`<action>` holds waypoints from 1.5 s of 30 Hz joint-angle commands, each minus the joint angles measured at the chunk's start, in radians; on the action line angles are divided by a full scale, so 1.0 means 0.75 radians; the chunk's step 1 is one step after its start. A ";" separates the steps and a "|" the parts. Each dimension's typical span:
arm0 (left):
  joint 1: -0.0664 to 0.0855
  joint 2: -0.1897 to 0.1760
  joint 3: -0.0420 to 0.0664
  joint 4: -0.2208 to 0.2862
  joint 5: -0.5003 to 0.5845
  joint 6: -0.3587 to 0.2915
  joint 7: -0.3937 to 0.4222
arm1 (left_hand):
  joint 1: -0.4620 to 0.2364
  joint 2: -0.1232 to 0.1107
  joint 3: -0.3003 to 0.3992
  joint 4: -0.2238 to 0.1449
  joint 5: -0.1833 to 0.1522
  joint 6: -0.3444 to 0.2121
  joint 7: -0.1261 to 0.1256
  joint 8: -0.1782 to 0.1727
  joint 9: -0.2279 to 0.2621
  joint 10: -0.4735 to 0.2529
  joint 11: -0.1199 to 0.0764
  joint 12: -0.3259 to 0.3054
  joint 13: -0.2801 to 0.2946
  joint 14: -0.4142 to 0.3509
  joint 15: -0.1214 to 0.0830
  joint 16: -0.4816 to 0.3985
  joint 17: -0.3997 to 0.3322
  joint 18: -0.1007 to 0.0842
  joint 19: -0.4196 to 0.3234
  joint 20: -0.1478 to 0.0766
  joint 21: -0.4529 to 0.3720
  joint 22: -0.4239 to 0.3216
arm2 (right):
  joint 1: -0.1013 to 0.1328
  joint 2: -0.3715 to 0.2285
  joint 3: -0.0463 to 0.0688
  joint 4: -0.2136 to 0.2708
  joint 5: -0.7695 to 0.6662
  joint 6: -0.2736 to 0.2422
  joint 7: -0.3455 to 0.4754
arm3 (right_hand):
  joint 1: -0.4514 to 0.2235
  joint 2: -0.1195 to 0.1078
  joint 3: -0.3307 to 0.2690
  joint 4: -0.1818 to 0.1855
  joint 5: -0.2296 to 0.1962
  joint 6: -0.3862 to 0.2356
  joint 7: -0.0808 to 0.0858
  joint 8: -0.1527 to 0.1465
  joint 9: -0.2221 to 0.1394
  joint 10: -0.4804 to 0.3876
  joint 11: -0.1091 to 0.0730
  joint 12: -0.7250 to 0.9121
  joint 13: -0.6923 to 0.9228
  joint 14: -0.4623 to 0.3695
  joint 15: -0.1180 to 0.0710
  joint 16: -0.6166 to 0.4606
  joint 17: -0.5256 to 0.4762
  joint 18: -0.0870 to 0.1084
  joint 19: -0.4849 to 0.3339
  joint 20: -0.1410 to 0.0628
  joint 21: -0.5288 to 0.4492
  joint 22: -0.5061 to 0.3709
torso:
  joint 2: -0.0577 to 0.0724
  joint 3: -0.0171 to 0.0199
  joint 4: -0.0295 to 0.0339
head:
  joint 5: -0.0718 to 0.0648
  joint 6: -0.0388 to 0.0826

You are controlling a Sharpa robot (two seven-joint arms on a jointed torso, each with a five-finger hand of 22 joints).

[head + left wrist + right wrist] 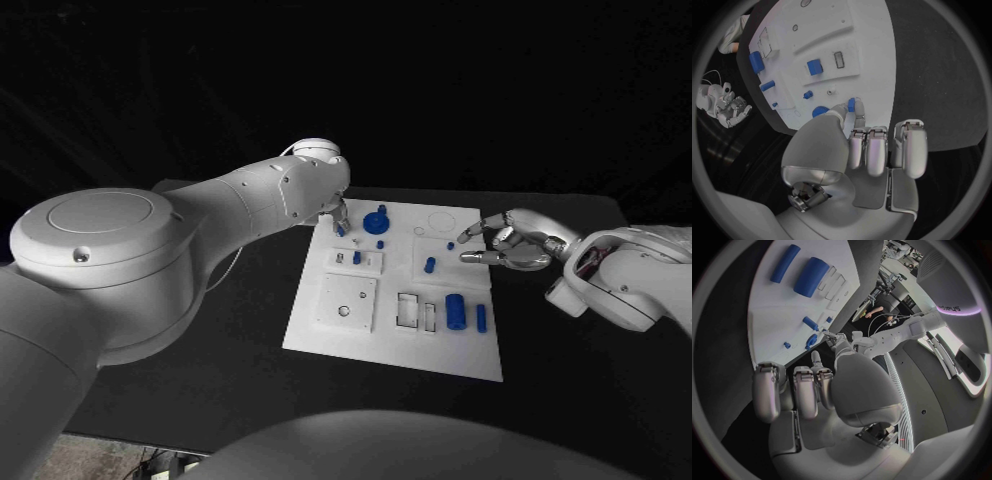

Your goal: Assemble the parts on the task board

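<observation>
Your left hand [329,212] sits at the far left corner of the task board [329,335], pinching a small blue peg [851,104] with the blue gear [376,220] just beside it, so that corner is crowded. Your right hand [502,245] hovers at the board's right edge, fingers apart, near the small blue pieces around the middle [430,265]. The large blue cylinder [456,311] and the slim blue bar [480,318] stand along the near right; the black table [245,380] around the board gives you room to pass.

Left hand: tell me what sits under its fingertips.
The left hand pinches a small blue part at the task board corner. What lies below that part is covered.
</observation>
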 commanded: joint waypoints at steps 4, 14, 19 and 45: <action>-0.002 0.003 0.001 0.000 -0.013 -0.002 -0.003 | 0.041 -0.036 0.127 -0.037 0.006 0.003 -0.008 -0.013 0.024 0.139 -0.010 0.004 0.348 0.143 -0.010 0.003 0.351 0.000 0.055 -0.012 -0.011 0.290 | 0.000 0.001 0.000 0.000 0.007 0.026 -0.004 | 0.002 0.014 -0.008 -0.001 0.009 0.012 0.002 -0.005 -0.002 0.139 0.009 -0.002 0.349 0.139 0.011 0.005 0.351 0.017 -0.011 0.002 -0.006 0.276 | 0.000 0.0003 0.0002 | 0.000 0.000; -0.003 -0.007 0.001 0.013 -0.018 -0.020 -0.007 | 0.029 -0.105 0.293 -0.092 -0.007 0.009 -0.006 -0.017 0.062 0.139 -0.010 0.004 0.348 0.143 -0.011 0.003 0.351 -0.001 0.057 -0.012 -0.012 0.293 | 0.000 0.001 0.000 -0.005 0.008 0.023 -0.004 | 0.003 0.015 -0.008 -0.002 0.010 0.012 0.002 -0.006 -0.003 0.139 0.009 -0.002 0.349 0.139 0.011 0.005 0.351 0.018 -0.013 0.002 -0.009 0.275 | -0.001 0.0006 0.0008 | 0.005 0.000; 0.005 -0.031 0.000 0.055 -0.022 -0.025 -0.035 | 0.010 -0.117 0.313 -0.094 -0.017 0.014 -0.007 -0.016 0.070 0.139 -0.011 0.004 0.348 0.143 -0.012 0.003 0.351 0.000 0.056 -0.012 -0.014 0.292 | 0.000 -0.001 0.000 -0.007 0.008 0.020 -0.003 | 0.003 0.016 -0.008 -0.002 0.010 0.013 0.002 -0.006 -0.003 0.139 0.009 -0.002 0.349 0.139 0.011 0.005 0.351 0.019 -0.015 0.002 -0.010 0.274 | -0.002 0.0011 0.0008 | 0.006 0.000; 0.122 -0.309 -0.028 0.620 0.191 -0.019 -0.287 | -0.064 -0.122 0.352 -0.077 -0.042 0.014 -0.004 -0.032 0.081 0.139 -0.011 0.004 0.348 0.143 -0.013 0.003 0.351 0.006 0.042 -0.013 -0.035 0.282 | -0.017 -0.002 0.000 -0.027 0.011 0.027 0.000 | 0.004 0.016 -0.008 -0.003 0.010 0.013 0.002 -0.006 -0.004 0.139 0.010 -0.002 0.349 0.139 0.011 0.005 0.351 0.020 -0.019 0.002 -0.015 0.272 | -0.017 0.0042 0.0074 | 0.018 0.000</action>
